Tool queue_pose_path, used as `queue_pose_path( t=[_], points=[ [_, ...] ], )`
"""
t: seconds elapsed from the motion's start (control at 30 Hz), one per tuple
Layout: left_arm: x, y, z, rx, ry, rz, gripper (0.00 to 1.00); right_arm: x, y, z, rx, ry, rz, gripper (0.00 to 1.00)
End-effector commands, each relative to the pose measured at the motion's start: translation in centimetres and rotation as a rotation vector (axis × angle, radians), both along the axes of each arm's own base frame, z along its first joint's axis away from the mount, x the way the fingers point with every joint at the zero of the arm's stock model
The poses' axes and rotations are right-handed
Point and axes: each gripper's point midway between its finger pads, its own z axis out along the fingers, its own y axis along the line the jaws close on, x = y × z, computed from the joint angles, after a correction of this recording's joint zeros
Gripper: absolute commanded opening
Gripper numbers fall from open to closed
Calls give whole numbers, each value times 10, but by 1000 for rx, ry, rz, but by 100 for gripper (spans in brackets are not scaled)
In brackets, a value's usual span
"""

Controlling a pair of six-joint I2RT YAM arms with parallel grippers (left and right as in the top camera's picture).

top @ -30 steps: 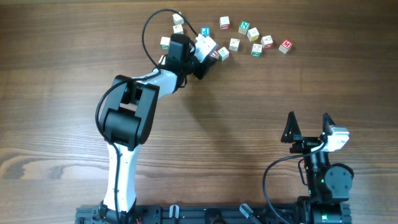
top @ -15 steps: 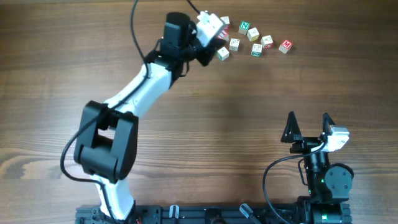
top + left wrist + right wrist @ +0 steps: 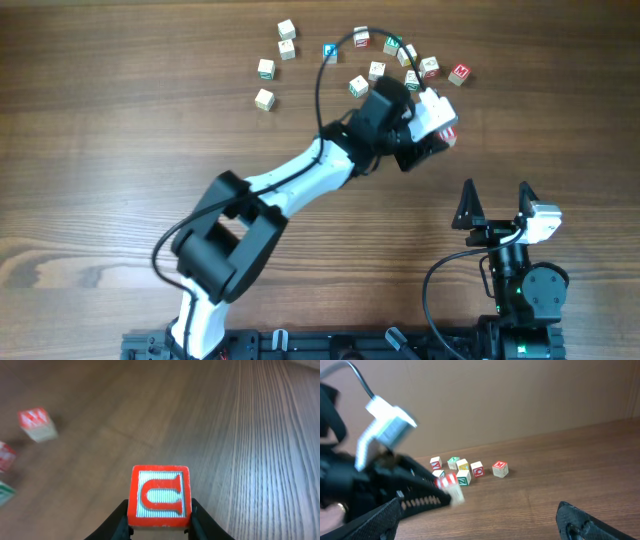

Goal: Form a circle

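The pale alphabet cubes of the circle lie scattered as a loose arc [image 3: 377, 70] along the table's far side, from a plain cube [image 3: 264, 98] on the left to a red M cube [image 3: 459, 73] on the right. My left gripper [image 3: 446, 136] is shut on a red U cube [image 3: 161, 495], just below and nearer than the M cube [image 3: 36, 424]. The right wrist view shows that cube [image 3: 449, 485] blurred in the black fingers, in front of several cubes [image 3: 477, 468]. My right gripper [image 3: 497, 205] stands open, holding nothing, near the front right.
The left arm [image 3: 300, 180] stretches diagonally across the middle of the wooden table [image 3: 120, 150]. The right arm's base [image 3: 525, 290] sits at the front right edge. A black cable [image 3: 325, 70] loops over the cubes near the blue-lettered one [image 3: 330, 50].
My left arm has swung from the far-left cubes rightward along the arc with the red U cube in its jaws, ending below the M cube. The right arm has not moved.
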Motion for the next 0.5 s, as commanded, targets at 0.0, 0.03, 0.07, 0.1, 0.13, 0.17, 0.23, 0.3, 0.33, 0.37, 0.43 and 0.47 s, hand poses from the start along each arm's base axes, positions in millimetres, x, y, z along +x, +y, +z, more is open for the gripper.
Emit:
queue_pose_path(
  t=[0.0, 0.03, 0.07, 0.1, 0.13, 0.17, 0.23, 0.3, 0.33, 0.37, 0.43, 0.47],
  points=[
    [-8, -13, -35, 4, 98, 9, 30, 0, 0, 1, -17, -5, 3, 100],
    [-9, -16, -41, -5, 117, 19, 31, 0, 0, 1, -17, -5, 3, 100],
    [-8, -18, -44, -13, 129, 27, 31, 0, 0, 1, -17, -5, 3, 100],
    [-9, -22, -44, -26, 143, 34, 31, 0, 0, 1, -17, -5, 3, 100],
    [-10, -25, -46, -35, 148, 35, 31, 0, 0, 1, -17, -5, 3, 100],
    [-12, -29, -45, -45, 147, 32, 31, 0, 0, 1, -17, -5, 3, 100],
    [-18, -36, -41, -61, 132, 15, 30, 0, 0, 1, -18, -5, 3, 100],
    [-24, -42, -40, -63, 125, 3, 31, 0, 0, 1, -17, -5, 3, 100],
    [-25, -43, -43, -54, 121, 11, 31, 0, 0, 1, -17, -5, 3, 100],
    [-25, -44, -49, -39, 115, 25, 31, 0, 0, 1, -17, -5, 3, 100],
    [-25, -45, -60, -21, 113, 38, 33, 0, 0, 1, -17, -5, 3, 100],
    [-26, -46, -65, -18, 120, 38, 33, 0, 0, 1, -17, -5, 3, 100]
  ],
)
